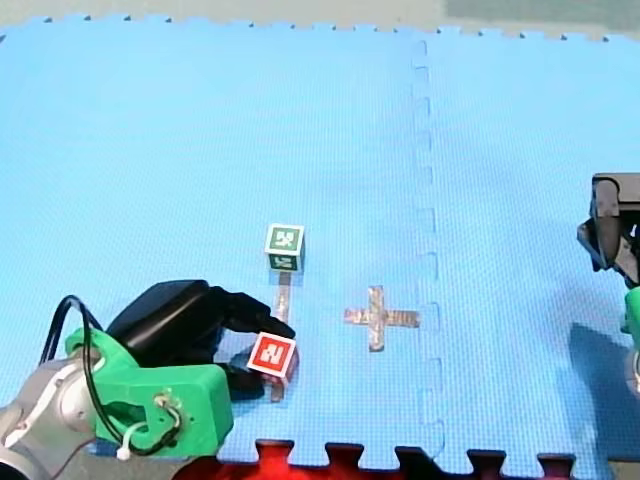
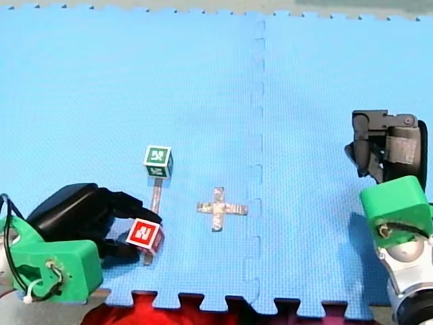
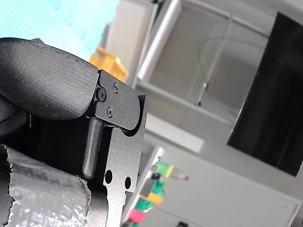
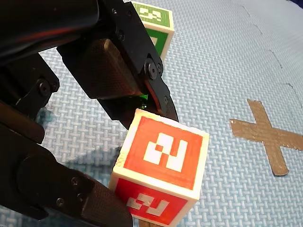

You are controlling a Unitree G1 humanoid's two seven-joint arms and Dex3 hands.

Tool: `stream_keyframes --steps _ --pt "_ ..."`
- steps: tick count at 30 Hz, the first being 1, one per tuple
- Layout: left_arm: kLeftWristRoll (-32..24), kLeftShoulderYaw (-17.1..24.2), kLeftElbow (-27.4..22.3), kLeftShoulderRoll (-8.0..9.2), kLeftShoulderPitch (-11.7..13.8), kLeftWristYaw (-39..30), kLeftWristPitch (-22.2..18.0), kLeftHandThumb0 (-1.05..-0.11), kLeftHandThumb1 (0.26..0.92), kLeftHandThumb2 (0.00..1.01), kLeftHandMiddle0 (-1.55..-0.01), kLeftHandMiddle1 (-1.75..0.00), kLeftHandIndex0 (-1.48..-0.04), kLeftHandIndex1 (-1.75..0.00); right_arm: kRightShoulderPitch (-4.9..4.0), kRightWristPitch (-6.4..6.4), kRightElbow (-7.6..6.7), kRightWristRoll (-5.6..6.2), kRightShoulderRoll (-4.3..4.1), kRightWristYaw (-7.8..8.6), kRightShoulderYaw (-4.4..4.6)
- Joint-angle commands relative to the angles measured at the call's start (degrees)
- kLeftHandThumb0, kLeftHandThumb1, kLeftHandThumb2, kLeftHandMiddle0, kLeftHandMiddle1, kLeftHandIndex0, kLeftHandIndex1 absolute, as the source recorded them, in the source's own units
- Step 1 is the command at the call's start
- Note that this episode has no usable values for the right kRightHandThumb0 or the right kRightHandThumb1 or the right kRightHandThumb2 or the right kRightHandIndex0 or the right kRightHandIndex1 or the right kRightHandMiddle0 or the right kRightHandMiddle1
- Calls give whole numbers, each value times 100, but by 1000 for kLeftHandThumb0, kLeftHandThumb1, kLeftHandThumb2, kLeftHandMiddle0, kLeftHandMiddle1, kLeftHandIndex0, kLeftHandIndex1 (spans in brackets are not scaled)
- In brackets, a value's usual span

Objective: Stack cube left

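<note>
Two cubes sit on the left half of the surface. One is a red cube edged in white, with a white blocky marker printed on each visible face. The other is a green cube of the same make. The red cube is near the front edge, tilted, and pinched by the left hand. In the second wrist view one black padded finger presses its far upper edge and another presses its near lower side. Whether its base touches the surface cannot be told. The green cube stands upright a little farther back, apart from the red one. A short strip of silver tape lies between them. A cross of silver tape is stuck down to the right of the red cube. The surface is a blue foam mat of interlocking tiles, with a toothed seam running front to back. Something red on a grey floor shows past its front edge. The right hand hangs over the mat's right side, holding nothing; whether it is spread or closed cannot be told. The first wrist view looks past a black finger pad into a pale room with a grey shelf unit and a dark panel.
</note>
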Motion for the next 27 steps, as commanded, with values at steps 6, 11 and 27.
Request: stream_keyframes --steps 6,11,27 --pt "-93 45 218 -74 24 -98 -83 -436 751 3 -877 -1746 -1273 -50 1 39 54 -36 -15 -91 28" --pt "-342 253 -323 -91 -40 -168 -133 -436 751 2 -876 -1746 -1264 -40 -6 45 101 -26 -11 -87 37" --pt "-369 512 -1517 -86 -247 -508 603 -464 752 0 -887 -1746 -1279 -33 -20 64 172 -63 39 -149 76"
